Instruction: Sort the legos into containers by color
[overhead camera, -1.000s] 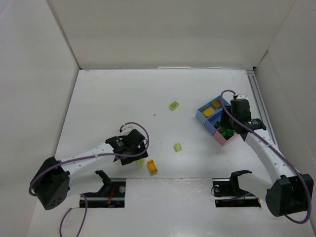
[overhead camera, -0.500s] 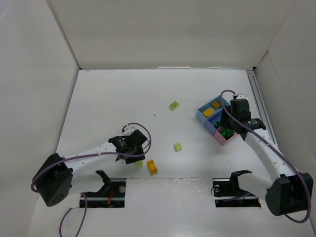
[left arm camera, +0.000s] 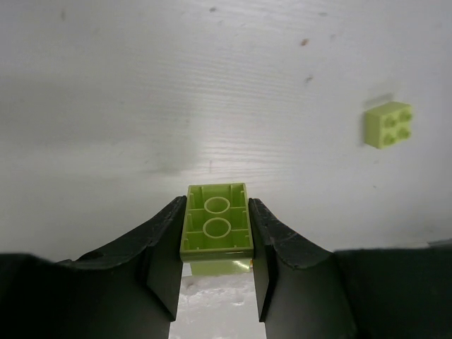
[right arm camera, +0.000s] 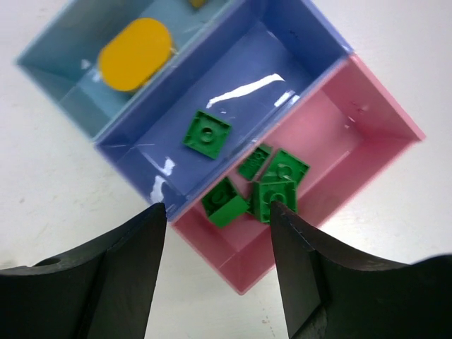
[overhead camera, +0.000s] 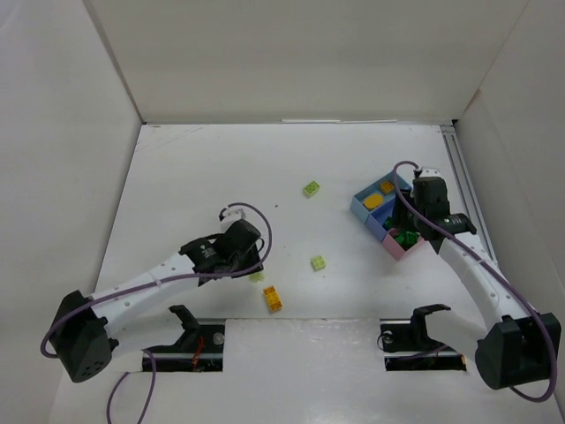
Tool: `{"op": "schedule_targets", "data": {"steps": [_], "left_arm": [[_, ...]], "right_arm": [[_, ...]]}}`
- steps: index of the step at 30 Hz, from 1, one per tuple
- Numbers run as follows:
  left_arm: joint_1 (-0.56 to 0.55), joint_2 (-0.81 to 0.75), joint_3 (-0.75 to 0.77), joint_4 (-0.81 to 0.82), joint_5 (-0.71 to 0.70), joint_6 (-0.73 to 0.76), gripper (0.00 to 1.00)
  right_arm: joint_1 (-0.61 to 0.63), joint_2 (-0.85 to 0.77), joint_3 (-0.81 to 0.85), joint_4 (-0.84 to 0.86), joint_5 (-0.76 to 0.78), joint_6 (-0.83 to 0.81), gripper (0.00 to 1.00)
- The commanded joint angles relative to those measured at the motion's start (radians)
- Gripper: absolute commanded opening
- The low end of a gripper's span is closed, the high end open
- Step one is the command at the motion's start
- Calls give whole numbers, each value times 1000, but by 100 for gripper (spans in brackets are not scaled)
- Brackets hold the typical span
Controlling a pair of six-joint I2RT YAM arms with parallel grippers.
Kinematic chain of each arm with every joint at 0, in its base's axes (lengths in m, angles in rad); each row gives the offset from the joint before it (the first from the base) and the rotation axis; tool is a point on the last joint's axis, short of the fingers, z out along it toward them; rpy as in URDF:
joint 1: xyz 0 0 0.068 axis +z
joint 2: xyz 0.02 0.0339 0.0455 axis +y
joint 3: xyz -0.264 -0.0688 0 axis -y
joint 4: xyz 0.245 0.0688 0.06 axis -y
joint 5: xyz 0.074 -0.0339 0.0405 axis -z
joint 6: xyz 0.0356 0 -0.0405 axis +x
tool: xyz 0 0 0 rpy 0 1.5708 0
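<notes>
My left gripper [left arm camera: 216, 236] is shut on a lime lego brick [left arm camera: 216, 220], hollow underside toward the wrist camera; from above, brick [overhead camera: 257, 276] and gripper [overhead camera: 251, 265] sit near the table's front. Loose legos lie on the table: two lime ones [overhead camera: 312, 188] [overhead camera: 318, 262] and an orange one [overhead camera: 273, 299]. The containers are a joined row: light blue bin [right arm camera: 63, 78] with two orange-yellow pieces [right arm camera: 134, 53], darker blue bin [right arm camera: 282, 56] with one green brick [right arm camera: 207, 133], pink bin [right arm camera: 367, 134] with several green bricks [right arm camera: 272, 187]. My right gripper [right arm camera: 219, 219] hangs open above the pink bin's near corner.
White walls close in the table on the left, back and right. A rail [overhead camera: 459, 168] runs along the right edge behind the bins [overhead camera: 395, 250]. Two cut-outs with the arm mounts [overhead camera: 190, 340] lie at the near edge.
The left gripper has shut on the lime brick and shifted slightly away from the near edge with it. The right arm has not moved.
</notes>
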Motion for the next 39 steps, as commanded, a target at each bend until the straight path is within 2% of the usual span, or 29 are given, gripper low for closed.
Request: {"op": "schedule_targets", "data": {"steps": [1,3,5,10,16,20,23,26,28,30,31,33,34,36,37,38,39], "left_arm": [[-5,-93,52,100,13,142,1],[-5,-135,52,258,96,234,1],[-5,-181,42,403,164,369,1],[-5,-178,52,606,410,575,1],[-5,-25,167,651,506,726,0],[4,87,250,671,619,841,0],[44,165,313,671,714,922,0],[99,222,361,671,927,1009,0],[119,250,393,657,969,1048,0],[144,291,445,645,969,1048,0],[153,304,460,654,948,1022,0],[194,327,483,708,928,933,0],[213,342,484,802,940,811,0],[259,342,450,923,949,667,0],[303,342,427,1079,949,587,0],[322,342,401,1166,949,437,0],[335,342,376,1241,949,381,0]], "right_arm": [[10,-72,-7,103,-148,-70,66],[10,-123,-17,139,-242,-101,66],[10,-170,-17,152,-257,-113,66],[10,-255,-36,192,-294,-133,66],[10,-255,-36,192,-294,-133,67],[0,-246,-36,221,-294,-142,67],[-10,-246,-36,221,-294,-152,67],[-20,-246,-45,241,-340,-161,67],[-20,-246,-54,265,-398,-184,67],[-20,-255,-82,302,-505,-222,67],[-20,-255,-91,349,-640,-239,67],[-20,-255,-114,405,-751,-262,67],[-20,-244,-114,446,-792,-262,67],[-20,-244,-105,477,-843,-276,67],[-20,-234,-105,497,-860,-287,68],[-20,-224,-93,550,-880,-271,69],[-20,-215,-93,590,-894,-250,69]]}}
